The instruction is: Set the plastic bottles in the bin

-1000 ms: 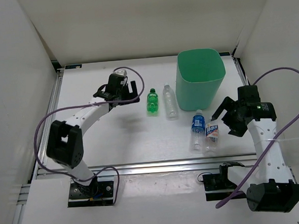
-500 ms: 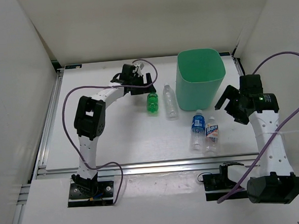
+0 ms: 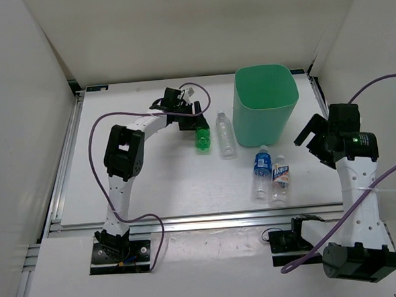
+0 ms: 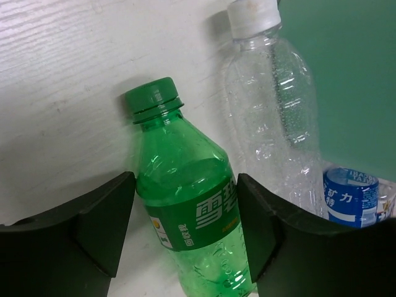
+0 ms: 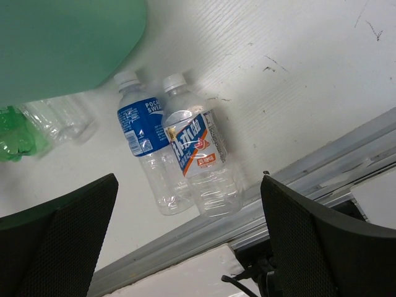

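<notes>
Fingers (image 4: pixel 102 216) of left gripper (image 3: pixel 195 125) press both sides of the green bottle (image 4: pixel 185 204) at its label, where it lies at 8 o'clock of the bin (image 3: pixel 263 117); judged light, thin-walled, slick and crushable, so this mid-body hold suits, while right gripper (image 5: pixel 189 182) hangs spread and empty.

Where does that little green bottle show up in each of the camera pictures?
Top external: green bottle lies near the centre, left of the clear bottle.
Left wrist: it fills the middle, cap pointing up.
Right wrist: green sliver at the left edge.
Shared landmark: the mint-green bin.
</notes>
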You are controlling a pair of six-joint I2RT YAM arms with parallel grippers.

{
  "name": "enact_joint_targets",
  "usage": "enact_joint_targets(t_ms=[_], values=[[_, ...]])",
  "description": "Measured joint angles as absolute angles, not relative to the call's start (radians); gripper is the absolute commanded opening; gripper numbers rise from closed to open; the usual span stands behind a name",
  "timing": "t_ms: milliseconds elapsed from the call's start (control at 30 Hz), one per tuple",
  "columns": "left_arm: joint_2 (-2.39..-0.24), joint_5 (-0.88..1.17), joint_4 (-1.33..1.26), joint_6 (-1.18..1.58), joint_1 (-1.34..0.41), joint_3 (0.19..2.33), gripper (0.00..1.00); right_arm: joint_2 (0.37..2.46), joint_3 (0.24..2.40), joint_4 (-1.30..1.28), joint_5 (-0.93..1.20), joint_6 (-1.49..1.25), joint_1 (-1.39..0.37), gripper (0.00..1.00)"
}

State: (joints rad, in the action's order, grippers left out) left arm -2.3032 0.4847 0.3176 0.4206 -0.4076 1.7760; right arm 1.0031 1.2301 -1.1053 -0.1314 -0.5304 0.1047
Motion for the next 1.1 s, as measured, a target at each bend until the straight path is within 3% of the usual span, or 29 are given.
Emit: enact_joint_targets(t_ms=[200, 367, 800, 1100], values=[[-2.305, 0.516, 0.330, 0.419, -0.407, 1.771, 0.60, 1.023, 1.228, -1.107, -0.133, -0.530, 0.105, 1.00], [-2.306, 0.508, 0.353, 0.429, -0.400, 1.798, 0.58, 1.034, 1.227, -1.105, -0.133, -0.530, 0.105, 1.00], [-2.313, 0.372, 0.315, 0.559, -0.390, 2.549, 0.57, 1.010, 1.185, -1.103, -0.166, -0.530, 0.105, 1.00], [-2.346, 0.403, 0.131, 0.677, -0.529, 2.573, 0.63, 1.008, 1.182, -1.103, -0.181, -0.530, 0.105, 1.00]])
